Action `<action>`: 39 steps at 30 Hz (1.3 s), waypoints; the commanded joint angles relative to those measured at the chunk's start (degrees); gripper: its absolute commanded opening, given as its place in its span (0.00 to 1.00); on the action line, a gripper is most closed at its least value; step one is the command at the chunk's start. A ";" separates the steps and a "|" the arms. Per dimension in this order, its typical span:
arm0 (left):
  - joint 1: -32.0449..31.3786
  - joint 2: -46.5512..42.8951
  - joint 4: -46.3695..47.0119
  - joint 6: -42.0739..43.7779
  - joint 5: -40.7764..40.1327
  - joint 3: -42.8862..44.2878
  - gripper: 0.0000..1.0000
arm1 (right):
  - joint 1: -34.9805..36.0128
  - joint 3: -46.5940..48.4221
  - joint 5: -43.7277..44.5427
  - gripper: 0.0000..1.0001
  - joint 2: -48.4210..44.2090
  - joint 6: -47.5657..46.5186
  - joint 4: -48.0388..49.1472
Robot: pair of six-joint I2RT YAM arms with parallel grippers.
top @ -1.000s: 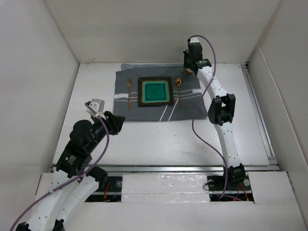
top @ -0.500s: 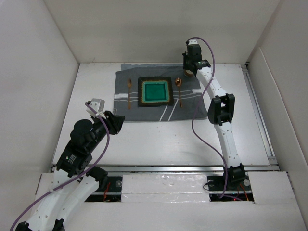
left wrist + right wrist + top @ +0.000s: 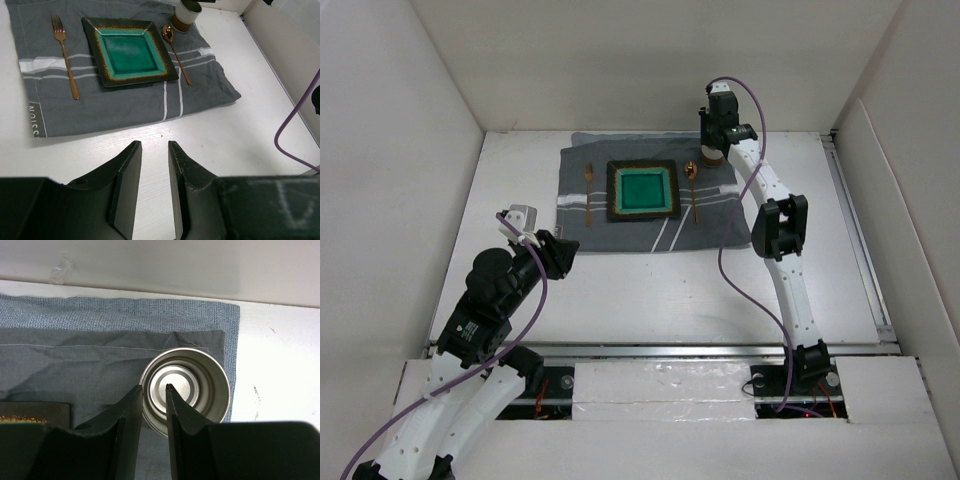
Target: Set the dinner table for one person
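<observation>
The right gripper (image 3: 153, 388) is unclenched, straddling the metal cup (image 3: 200, 385) rim at the grey placemat (image 3: 75, 355) far-right corner; the left gripper (image 3: 153, 145) hovers parted, empty, before that placemat.

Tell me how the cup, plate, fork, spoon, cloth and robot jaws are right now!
Cup: upright, empty, on the cloth's far right corner.
Plate: flat, empty, mid-cloth.
Fork: lying flat, left of the plate.
Spoon: lying flat, right of the plate.
Cloth: spread out, a bit wrinkled.
Left gripper: jaws a little apart, empty.
Right gripper: jaws a little apart, either side of the cup's rim.
</observation>
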 commanded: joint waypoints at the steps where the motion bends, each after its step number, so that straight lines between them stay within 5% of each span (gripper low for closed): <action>1: 0.22 -0.30 1.37 0.35 -0.55 0.08 0.25 | -0.13 -0.06 0.73 0.32 -0.76 -0.96 2.13; 5: 0.22 -0.56 1.54 0.44 -0.37 0.17 0.25 | -0.13 -2.06 0.99 0.37 -2.68 -0.79 2.92; 9: 0.22 -0.47 1.45 0.35 -0.72 0.35 0.26 | 1.01 -7.51 3.01 0.65 -11.44 0.08 9.07; 15: 0.22 -2.40 0.93 -0.26 -1.87 0.96 0.32 | 2.24 -17.51 9.42 0.65 -28.56 3.24 15.92; 16: 0.22 -3.28 1.10 -0.26 -3.87 0.88 0.33 | 2.25 -19.72 10.65 0.93 -31.58 3.43 16.55; 17: 0.22 -4.07 1.28 -0.35 -4.41 0.87 0.39 | 2.77 -22.09 11.71 1.00 -34.48 3.69 17.42; 21: 0.22 -9.07 1.54 -1.14 -6.96 0.35 0.52 | 3.29 -38.86 9.08 1.00 -52.66 10.60 21.72; 24: 0.22 -12.24 1.98 -1.93 -10.29 0.00 0.61 | 3.83 -62.57 9.61 1.00 -73.65 19.38 31.86; 25: 0.22 -12.95 1.63 -2.02 -11.00 0.17 0.62 | 3.83 -77.43 9.78 1.00 -79.71 20.12 35.93; 27: 0.22 -14.00 1.11 -2.72 -13.89 1.04 0.64 | 3.83 -90.96 12.49 1.00 -97.73 22.83 47.33; 29: 0.22 -14.89 0.93 -3.07 -16.09 1.84 0.66 | 3.83 -103.96 17.40 1.00 -112.98 25.83 48.02; 33: 0.22 -17.34 1.80 -3.08 -22.68 4.48 0.67 | 1.99 -111.94 24.45 1.00 -130.08 29.09 37.43; 39: 0.22 -20.69 7.25 -2.99 -20.69 0.44 0.67 | 0.66 -114.67 24.55 1.00 -133.74 27.69 30.54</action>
